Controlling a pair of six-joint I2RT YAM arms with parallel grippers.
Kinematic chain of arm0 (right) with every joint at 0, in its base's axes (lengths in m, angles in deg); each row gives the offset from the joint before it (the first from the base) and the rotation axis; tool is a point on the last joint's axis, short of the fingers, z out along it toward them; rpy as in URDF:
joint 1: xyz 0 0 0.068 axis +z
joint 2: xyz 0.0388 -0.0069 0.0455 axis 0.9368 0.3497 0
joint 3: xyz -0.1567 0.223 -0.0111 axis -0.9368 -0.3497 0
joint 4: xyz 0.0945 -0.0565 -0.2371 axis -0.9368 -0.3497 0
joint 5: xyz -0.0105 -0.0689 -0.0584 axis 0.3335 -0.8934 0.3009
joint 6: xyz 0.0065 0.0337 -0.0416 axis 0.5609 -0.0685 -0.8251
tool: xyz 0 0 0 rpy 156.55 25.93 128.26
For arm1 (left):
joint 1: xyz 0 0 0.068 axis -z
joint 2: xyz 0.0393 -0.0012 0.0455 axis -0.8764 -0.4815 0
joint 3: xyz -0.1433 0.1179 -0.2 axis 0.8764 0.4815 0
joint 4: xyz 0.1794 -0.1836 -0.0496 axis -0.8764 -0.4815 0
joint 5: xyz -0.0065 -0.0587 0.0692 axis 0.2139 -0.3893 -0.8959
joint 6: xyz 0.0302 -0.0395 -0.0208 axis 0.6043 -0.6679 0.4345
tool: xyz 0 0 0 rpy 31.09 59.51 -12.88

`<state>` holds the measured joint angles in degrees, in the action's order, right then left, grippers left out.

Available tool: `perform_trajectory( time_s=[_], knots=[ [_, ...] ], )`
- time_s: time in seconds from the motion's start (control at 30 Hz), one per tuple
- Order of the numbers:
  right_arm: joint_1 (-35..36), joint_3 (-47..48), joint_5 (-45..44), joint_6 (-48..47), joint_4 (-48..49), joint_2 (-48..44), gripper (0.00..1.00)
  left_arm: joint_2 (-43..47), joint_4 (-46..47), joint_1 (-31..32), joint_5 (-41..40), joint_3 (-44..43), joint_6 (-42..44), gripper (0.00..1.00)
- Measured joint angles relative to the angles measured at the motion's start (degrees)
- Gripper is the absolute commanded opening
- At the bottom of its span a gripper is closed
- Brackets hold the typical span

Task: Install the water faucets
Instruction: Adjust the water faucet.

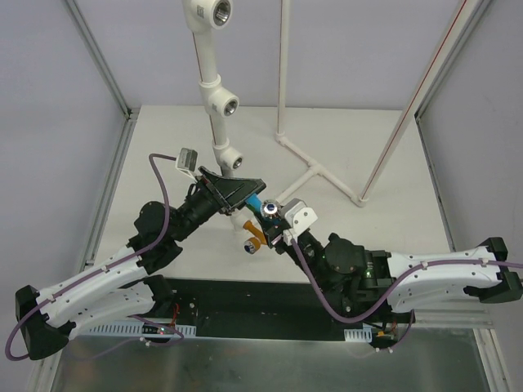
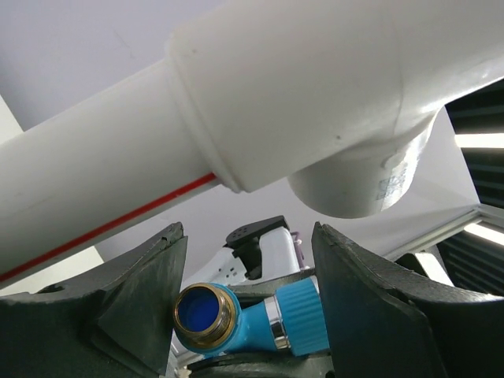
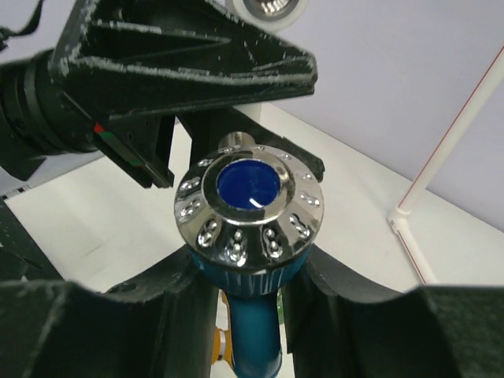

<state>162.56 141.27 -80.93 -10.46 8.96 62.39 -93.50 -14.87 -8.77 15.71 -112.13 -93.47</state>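
R gripper point(image 3: 249, 277) is clamped on the light blue plastic faucet w/ shiny chrome cap point(image 3: 249, 206), holding it off the white table point(image 1: 372, 237) near the lowest white plastic pipe tee fitting point(image 2: 315, 102). L gripper point(image 2: 248, 303) has its jaws spread wide w/ the faucet's brass threaded end between them; can't tell if they touch it. Orange plastic faucet point(image 1: 255, 238) is fitted into a white pipe fitting just beside.
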Motion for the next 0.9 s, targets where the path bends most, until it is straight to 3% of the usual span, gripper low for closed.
perform_trajectory(
  time_s=[0.2,0.47,0.57,0.7,0.8,0.9],
  knots=[
    [0.52,-0.02,-2.49,-0.92,-3.93,0.24,0.00,0.00,0.20,0.02,-0.79,-0.52,0.33,0.63],
    [0.66,-0.33,-1.38,-1.36,-3.93,-0.96,0.00,-0.11,0.13,0.00,-1.03,-1.07,1.16,0.00],
    [0.63,-0.87,0.42,-1.68,-4.20,-2.25,0.03,-0.20,0.22,0.04,-0.92,-1.07,1.07,0.00],
    [0.48,-2.56,3.69,-1.77,-2.86,-4.20,0.32,-0.20,0.50,0.26,-0.76,-1.09,0.48,0.00],
    [0.33,-6.60,7.96,-2.21,1.60,-7.48,0.46,-0.22,0.46,0.85,-0.85,-1.09,-0.57,0.00],
    [0.22,-10.25,11.13,-3.52,10.12,-9.42,0.49,-0.20,1.90,1.18,-1.44,-1.07,-2.36,0.00]
  ],
)
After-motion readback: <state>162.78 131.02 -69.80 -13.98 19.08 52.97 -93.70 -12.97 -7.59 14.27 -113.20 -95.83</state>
